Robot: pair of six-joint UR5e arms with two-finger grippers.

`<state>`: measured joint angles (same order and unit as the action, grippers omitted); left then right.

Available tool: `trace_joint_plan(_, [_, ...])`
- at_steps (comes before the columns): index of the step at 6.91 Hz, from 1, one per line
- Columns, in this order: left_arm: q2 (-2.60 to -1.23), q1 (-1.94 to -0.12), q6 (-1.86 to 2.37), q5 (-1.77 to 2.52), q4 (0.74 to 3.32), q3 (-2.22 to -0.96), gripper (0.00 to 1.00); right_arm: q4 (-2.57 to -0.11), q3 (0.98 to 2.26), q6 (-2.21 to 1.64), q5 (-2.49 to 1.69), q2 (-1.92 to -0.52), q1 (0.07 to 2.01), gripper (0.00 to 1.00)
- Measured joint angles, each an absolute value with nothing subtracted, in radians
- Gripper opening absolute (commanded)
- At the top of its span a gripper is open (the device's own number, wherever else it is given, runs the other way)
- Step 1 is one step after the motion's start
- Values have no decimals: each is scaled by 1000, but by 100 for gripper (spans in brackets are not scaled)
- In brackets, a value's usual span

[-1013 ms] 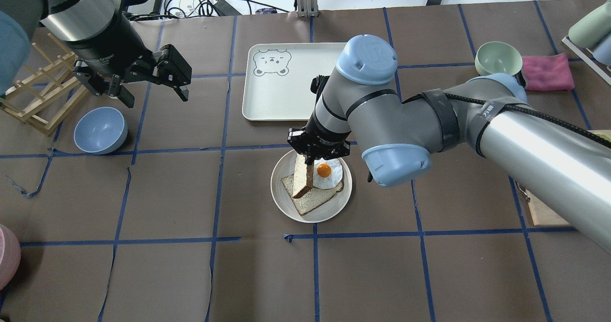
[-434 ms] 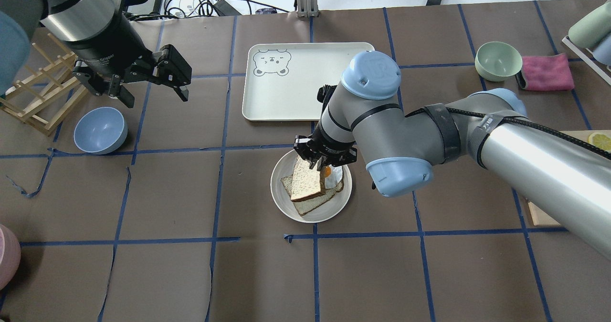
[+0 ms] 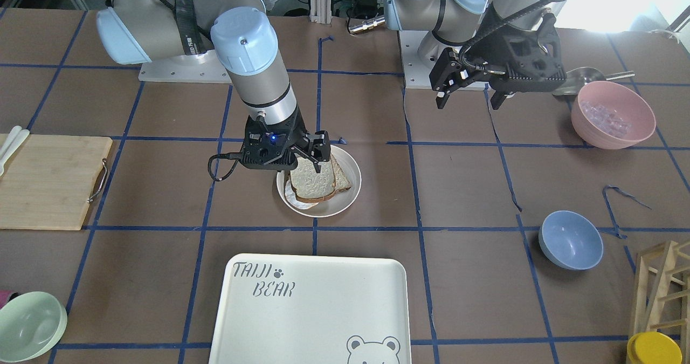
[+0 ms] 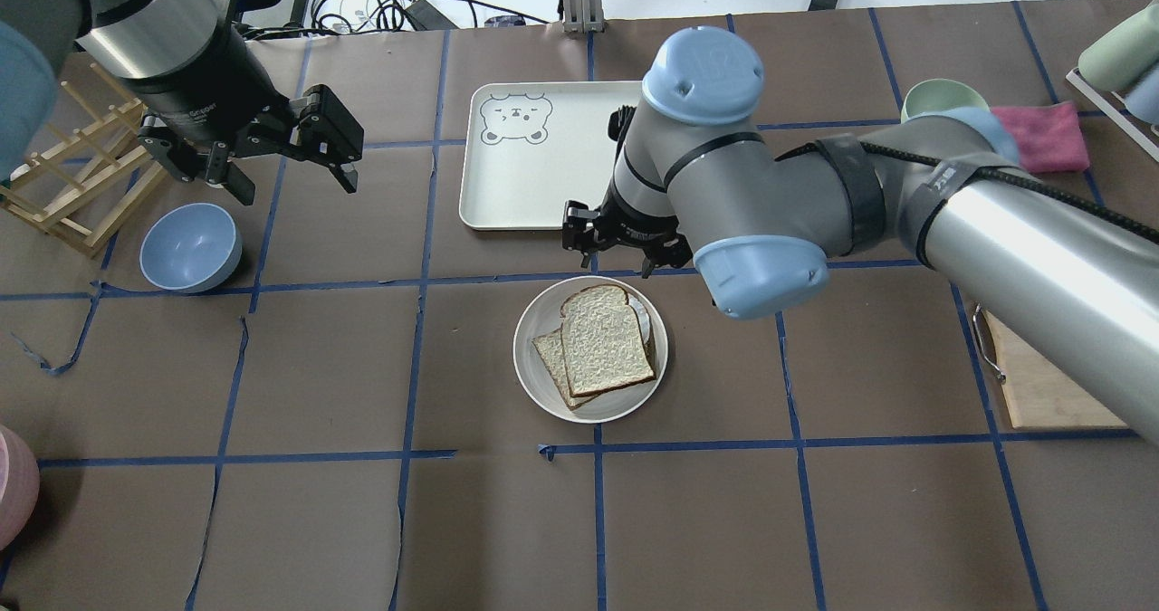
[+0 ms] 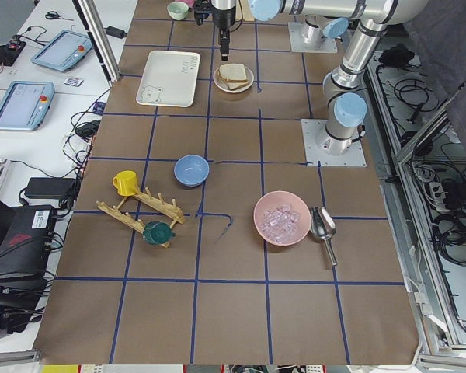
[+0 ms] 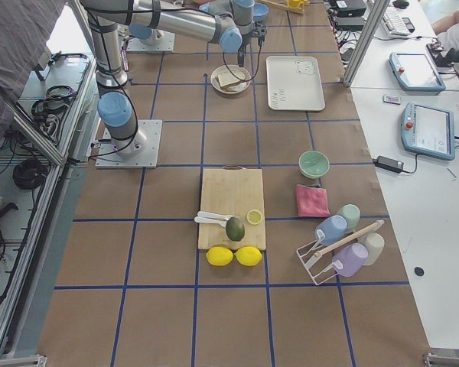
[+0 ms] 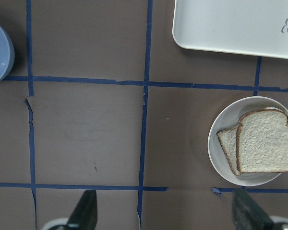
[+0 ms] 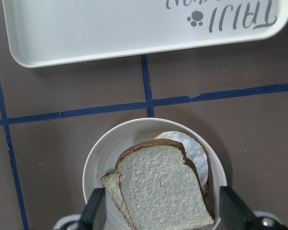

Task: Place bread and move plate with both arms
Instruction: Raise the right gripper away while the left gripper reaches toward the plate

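Note:
The bread (image 4: 605, 339) lies flat on the round off-white plate (image 4: 530, 358), on top of a smaller slice (image 4: 550, 358), with the white edge of a fried egg (image 8: 192, 148) showing beside it. My right gripper (image 4: 618, 247) is open and empty, just above the plate's far rim, apart from the bread. In the right wrist view the bread (image 8: 161, 189) sits between its spread fingers (image 8: 93, 213). My left gripper (image 4: 285, 163) is open and empty, high at the far left. The front view shows the bread (image 3: 315, 183) and the plate (image 3: 350, 191).
The white "TAIJI BEAR" tray (image 4: 534, 154) lies just beyond the plate. A blue bowl (image 4: 190, 247) and a wooden rack (image 4: 72, 186) are at the left. A green bowl (image 4: 942, 100), a pink cloth (image 4: 1050, 131) and a cutting board (image 4: 1041, 394) are at the right.
My right gripper has let go of the bread, which now lies flat over the egg and the lower slice. The gripper has risen and drawn back toward the tray. The left arm is still.

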<state>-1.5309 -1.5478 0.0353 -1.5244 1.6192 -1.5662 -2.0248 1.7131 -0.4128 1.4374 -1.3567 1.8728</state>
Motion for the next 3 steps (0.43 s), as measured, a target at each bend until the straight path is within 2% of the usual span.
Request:
trace_joint_plan(2, [-1531, -1548, 34, -1521, 1618, -1566, 100, -1822, 1532, -281, 1527, -1342, 1835, 100])
trace_joint_plan(3, [-1532, -1547, 35, -1517, 1617, -1566, 100, -1750, 1480, -191, 1552, -1347, 1791, 100])
